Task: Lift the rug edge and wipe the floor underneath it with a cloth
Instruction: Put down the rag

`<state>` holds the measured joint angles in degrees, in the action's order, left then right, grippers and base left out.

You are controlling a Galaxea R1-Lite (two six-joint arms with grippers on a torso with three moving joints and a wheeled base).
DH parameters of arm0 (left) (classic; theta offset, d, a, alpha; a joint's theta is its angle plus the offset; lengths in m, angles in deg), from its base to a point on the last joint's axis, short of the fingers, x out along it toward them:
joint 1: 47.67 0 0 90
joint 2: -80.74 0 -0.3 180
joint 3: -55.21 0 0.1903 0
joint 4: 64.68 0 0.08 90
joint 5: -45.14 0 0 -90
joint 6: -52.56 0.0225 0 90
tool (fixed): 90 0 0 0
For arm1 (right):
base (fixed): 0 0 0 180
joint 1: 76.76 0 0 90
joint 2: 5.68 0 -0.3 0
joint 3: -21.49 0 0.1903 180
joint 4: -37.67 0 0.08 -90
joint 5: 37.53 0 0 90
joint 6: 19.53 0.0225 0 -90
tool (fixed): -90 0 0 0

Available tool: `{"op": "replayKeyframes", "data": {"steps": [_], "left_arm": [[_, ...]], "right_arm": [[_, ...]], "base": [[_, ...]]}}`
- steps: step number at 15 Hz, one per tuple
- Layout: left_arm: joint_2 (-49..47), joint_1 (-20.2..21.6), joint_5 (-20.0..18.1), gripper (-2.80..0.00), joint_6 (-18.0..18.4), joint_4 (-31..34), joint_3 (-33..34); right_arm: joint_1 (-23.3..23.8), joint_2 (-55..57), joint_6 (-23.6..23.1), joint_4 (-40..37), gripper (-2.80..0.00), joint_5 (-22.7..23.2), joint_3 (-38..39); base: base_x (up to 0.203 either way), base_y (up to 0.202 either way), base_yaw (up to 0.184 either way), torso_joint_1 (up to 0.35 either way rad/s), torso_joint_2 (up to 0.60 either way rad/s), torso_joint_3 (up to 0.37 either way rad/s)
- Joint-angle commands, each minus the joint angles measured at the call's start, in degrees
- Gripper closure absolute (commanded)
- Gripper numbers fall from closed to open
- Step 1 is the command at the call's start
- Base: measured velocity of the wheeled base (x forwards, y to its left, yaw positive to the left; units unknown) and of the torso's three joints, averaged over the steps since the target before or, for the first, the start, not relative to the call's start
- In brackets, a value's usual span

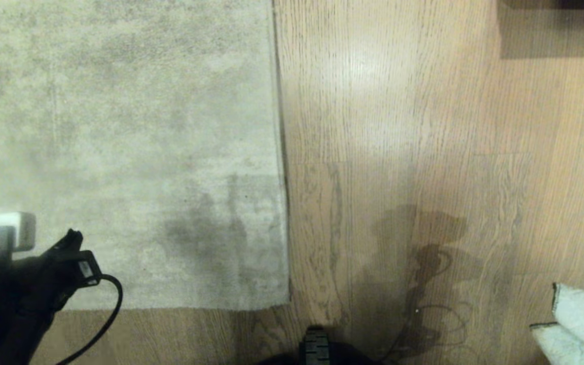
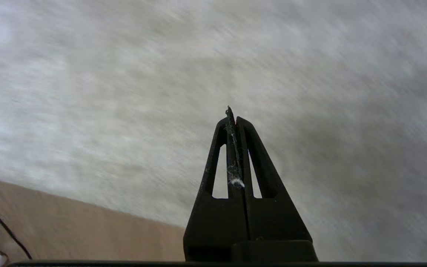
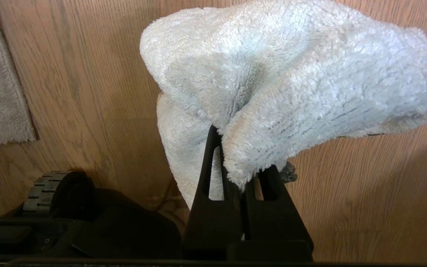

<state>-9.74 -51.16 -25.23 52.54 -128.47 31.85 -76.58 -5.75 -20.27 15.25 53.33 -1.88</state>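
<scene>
A: Where do we have the rug edge [image 1: 283, 167]?

B: It runs straight up the middle of our head view, rug to our left, bare floor [image 1: 424, 126] to our right. It lies flat on the planks, and the corner [image 1: 287, 303] sits near our base. A second border runs left from that corner, with a strip of floor below it.

A: Room to move?

B: The planks right of the edge are open up to a dark block [image 1: 555, 25] at the far right corner. The cloth [image 3: 291, 81] shows at the lower right of our head view.

A: Who has the cloth?

B: Our right claw [image 3: 244, 185] is clamped on it; the fluffy fabric bunches over the tips and hangs above the floor, well apart from the rug corner.

A: And our left claw [image 2: 232, 115]?

B: Its 2 fingers are pressed together, gripping nothing but a wisp of lint. It reaches in from the lower left, over the rug near its lower border, a black cable [image 1: 104, 314] looping beside it.
</scene>
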Motion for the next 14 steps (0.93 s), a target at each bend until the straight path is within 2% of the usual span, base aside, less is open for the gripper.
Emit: {"op": "replayKeyframes", "data": {"steps": [1, 3, 9, 12, 14], "left_arm": [[4.37, 7.93, -8.49, 0.0, -0.26, -2.1, 0.0], [7.02, 12.25, -16.37, 0.0, -0.39, -0.63, 0.0], [19.15, 12.68, -30.54, 0.0, 0.71, 13.03, 0.0], [30.6, 12.67, -34.76, 0.0, 3.43, 28.43, 0.0], [40.76, 12.69, -35.73, 0.0, 5.5, 41.47, 0.0]], "right_arm": [[-0.01, 0.07, -0.05, 0.02, 0.0, 0.03, 0.0], [-0.01, 0.07, -0.05, 0.02, 0.0, 0.03, 0.0], [-0.01, 0.07, -0.05, 0.02, 0.0, 0.03, 0.0], [-0.01, 0.07, -0.05, 0.02, 0.0, 0.03, 0.0], [-0.01, 0.07, -0.05, 0.02, 0.0, 0.03, 0.0]], "base": [[0.0, 0.0, 0.0, 0.0, 0.0, 0.0], [0.0, 0.0, 0.0, 0.0, 0.0, 0.0], [0.0, 0.0, 0.0, 0.0, 0.0, 0.0], [0.0, 0.0, 0.0, 0.0, 0.0, 0.0], [0.0, 0.0, 0.0, 0.0, 0.0, 0.0]]}}
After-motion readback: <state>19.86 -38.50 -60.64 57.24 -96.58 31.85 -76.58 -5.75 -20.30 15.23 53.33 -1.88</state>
